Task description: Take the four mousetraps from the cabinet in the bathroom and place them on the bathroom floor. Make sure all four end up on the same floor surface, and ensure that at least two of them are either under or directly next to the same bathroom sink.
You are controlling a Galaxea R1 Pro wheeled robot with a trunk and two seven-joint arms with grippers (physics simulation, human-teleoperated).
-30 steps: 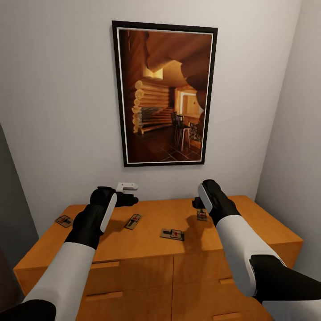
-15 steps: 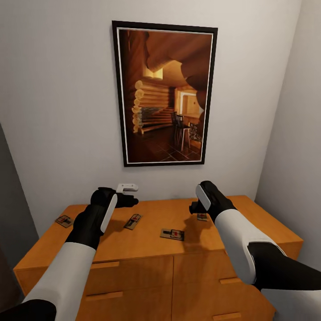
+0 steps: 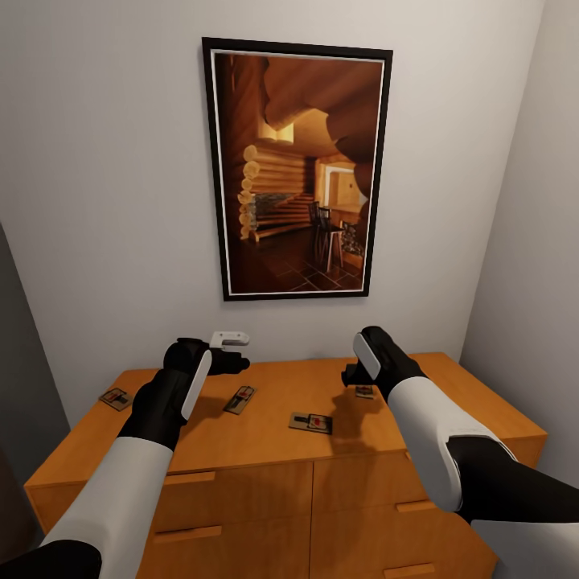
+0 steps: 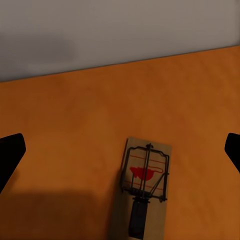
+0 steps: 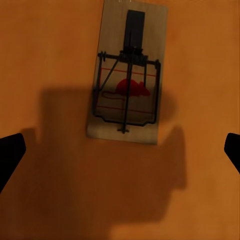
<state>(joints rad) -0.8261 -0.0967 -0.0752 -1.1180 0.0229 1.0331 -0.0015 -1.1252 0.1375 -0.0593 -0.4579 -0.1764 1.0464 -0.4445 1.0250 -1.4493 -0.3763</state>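
White walls on three sides, tight alcove. Cabinet (image 3: pixel 265 434) fills it: one orange-brown unit, flat drawer fronts, smooth top. One framed picture (image 3: pixel 297 169) of a log-cabin interior hangs on the back wall above the cabinet. One small white piece showing just above the cabinet's back edge, part of the left gripper.

Two arms over the cabinet top. Left gripper (image 3: pixel 233 363) hangs above the left-middle of the top; in the left wrist view its fingertips (image 4: pixel 11 152) sit at opposite edges of the frame, so spread wide, nothing between them. Right gripper (image 3: pixel 351 373) hangs above the right-middle, low over the top; fingertips (image 5: pixel 11 150) likewise far apart, holding nothing.

Four mousetraps, all lying flat on the cabinet top: far-left trap (image 3: pixel 115 397) near the left end; second trap (image 3: pixel 240 399) just right of the left gripper; centre trap (image 3: pixel 311 422) nearest the front edge; fourth trap (image 3: pixel 364 392) directly below the right gripper, partly hidden by it. Gripper shadows fall across the top beside the traps.
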